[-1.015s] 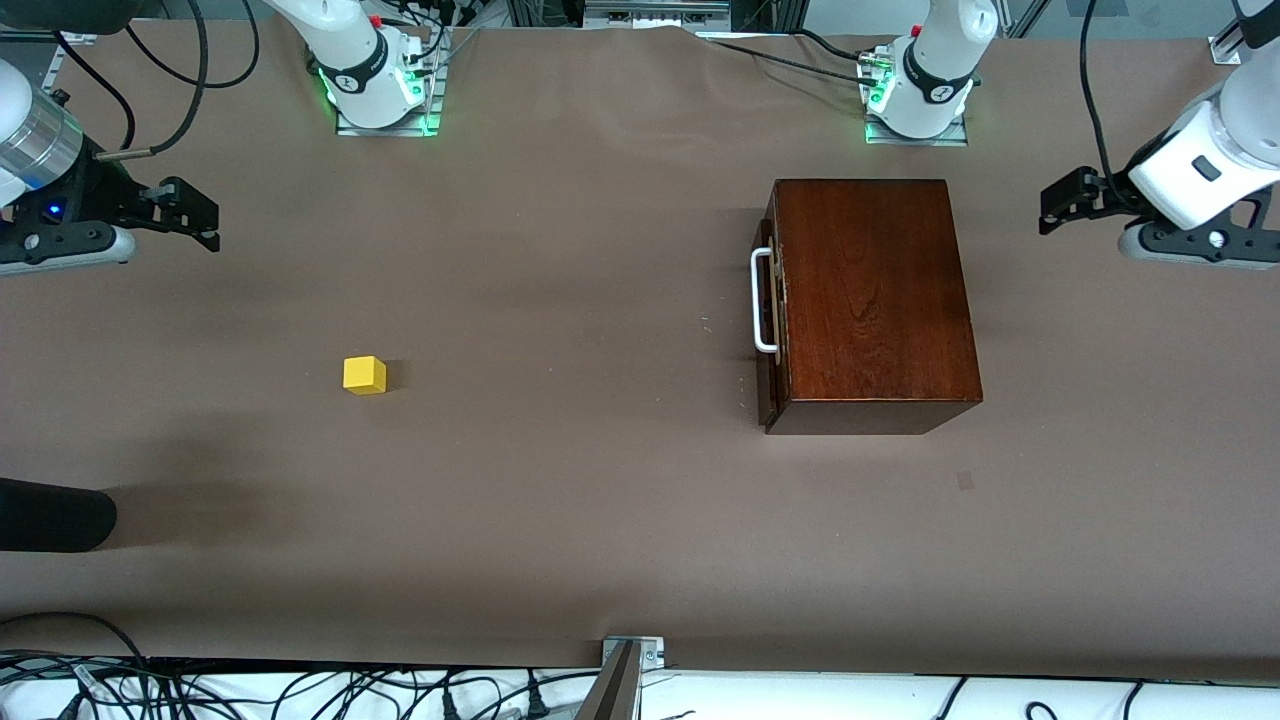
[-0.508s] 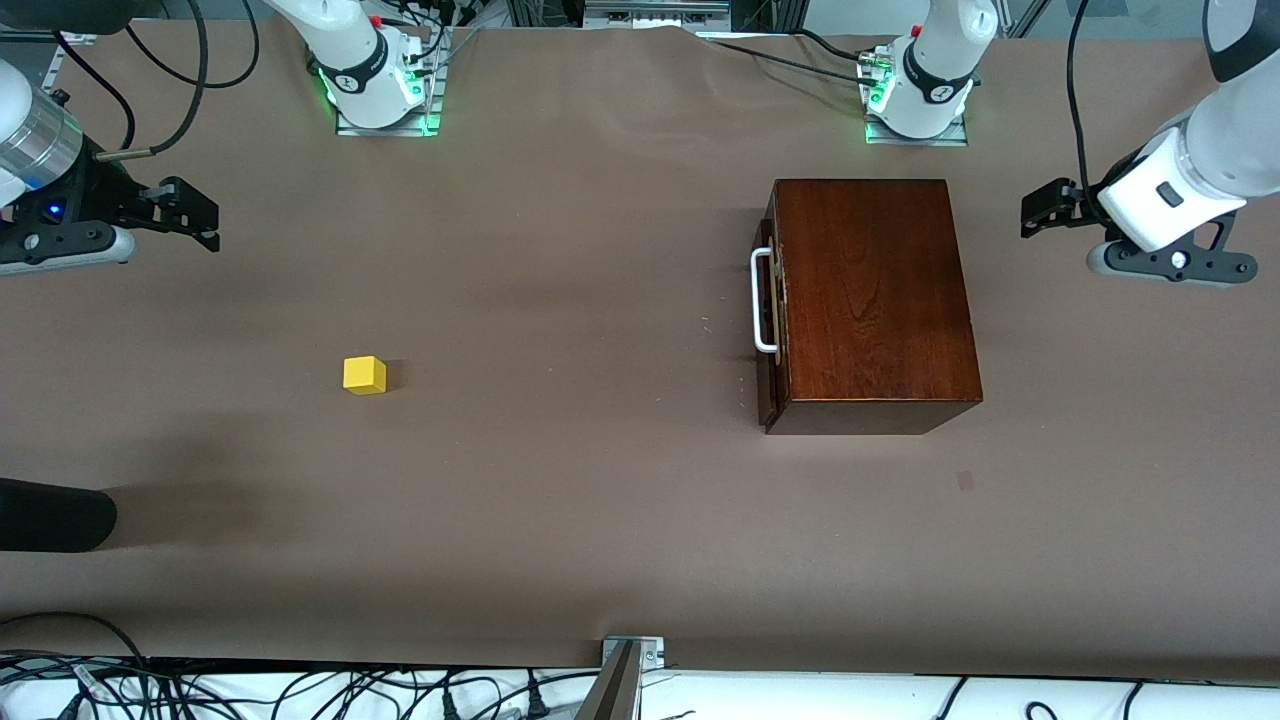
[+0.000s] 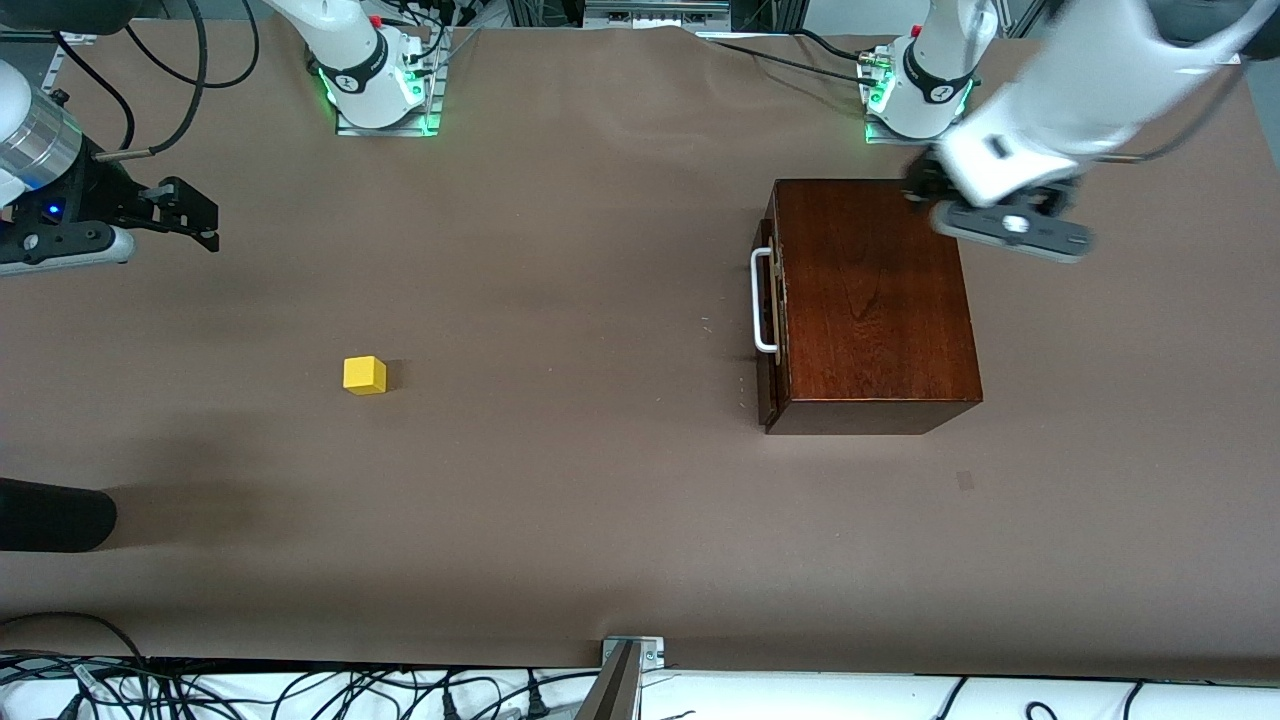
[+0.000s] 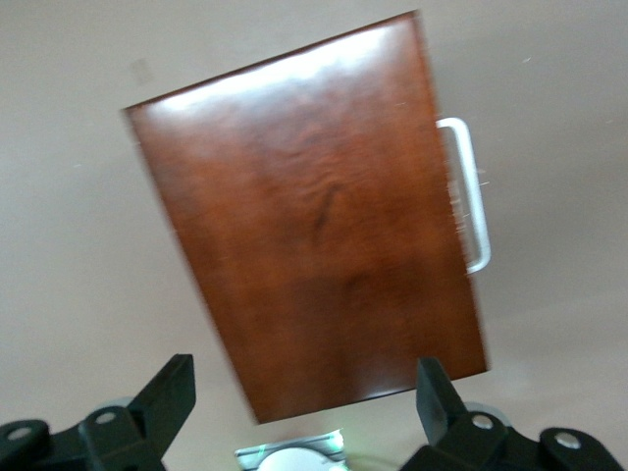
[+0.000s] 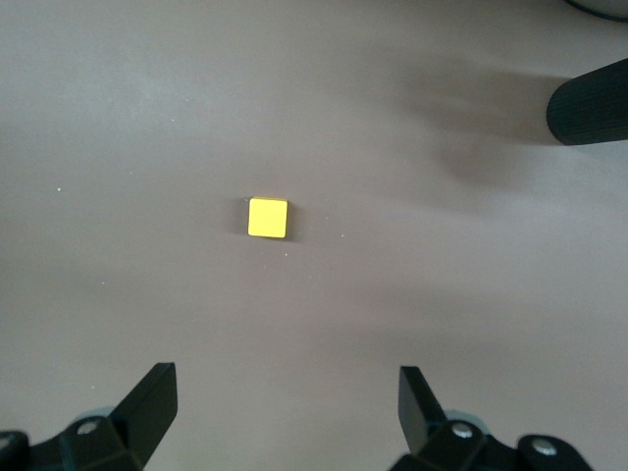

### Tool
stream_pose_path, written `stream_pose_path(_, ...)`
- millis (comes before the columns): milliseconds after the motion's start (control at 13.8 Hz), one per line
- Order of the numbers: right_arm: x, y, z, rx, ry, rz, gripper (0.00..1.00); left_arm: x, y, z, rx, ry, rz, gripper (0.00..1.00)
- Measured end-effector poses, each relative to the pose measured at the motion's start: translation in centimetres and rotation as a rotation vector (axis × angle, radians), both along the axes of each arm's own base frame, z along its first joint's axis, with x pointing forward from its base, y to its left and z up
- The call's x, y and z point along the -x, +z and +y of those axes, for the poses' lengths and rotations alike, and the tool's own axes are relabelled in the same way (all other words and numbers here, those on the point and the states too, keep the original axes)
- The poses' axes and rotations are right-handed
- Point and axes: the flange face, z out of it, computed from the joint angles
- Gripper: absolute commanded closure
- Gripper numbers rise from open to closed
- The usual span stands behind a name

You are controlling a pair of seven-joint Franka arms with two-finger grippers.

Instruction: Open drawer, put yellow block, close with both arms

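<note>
The dark mahogany box point(image 3: 875, 300) stands toward the left arm's end of the table. Its drawer point(image 3: 768, 385) is pushed in, and the white bar handle point(image 3: 763, 300) faces the right arm's end. My left gripper point(image 3: 920, 188) hovers open over the box's corner nearest the left arm's base. In the left wrist view the box top point(image 4: 314, 226) and handle point(image 4: 469, 191) show past the open left gripper point(image 4: 299, 392). The yellow block point(image 3: 364, 375) lies alone on the table. My right gripper point(image 3: 205, 220) waits open at the table's right-arm end, well apart from the block point(image 5: 267, 218), which shows ahead of it point(image 5: 285, 392).
A black cylinder point(image 3: 50, 515) pokes in at the right arm's end, nearer the front camera than the block. Both green-lit bases point(image 3: 380, 95) stand along the table's edge farthest from the front camera. Cables and a metal bracket point(image 3: 630, 655) line the edge nearest it.
My left arm has swung in from the table's end and now hangs over the box's corner. The right arm, block and box have not moved.
</note>
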Motion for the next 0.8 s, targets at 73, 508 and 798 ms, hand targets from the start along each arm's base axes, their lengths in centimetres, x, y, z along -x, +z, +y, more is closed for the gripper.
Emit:
stream_pose_path(73, 0.0, 0.0, 0.0, 0.0, 0.0, 0.0, 0.0, 0.4, -1.0, -3.0, 0.004, 0.018, -0.01, 0.0)
stream_pose_path(508, 0.0, 0.0, 0.0, 0.0, 0.0, 0.0, 0.0, 1.6, -10.5, -16.3, 0.048, 0.12, -0.013, 0.0)
stream_pose_path(798, 0.0, 0.0, 0.0, 0.0, 0.0, 0.0, 0.0, 2.2, -18.0, -20.2, -0.101, 0.102, -0.091, 0.0)
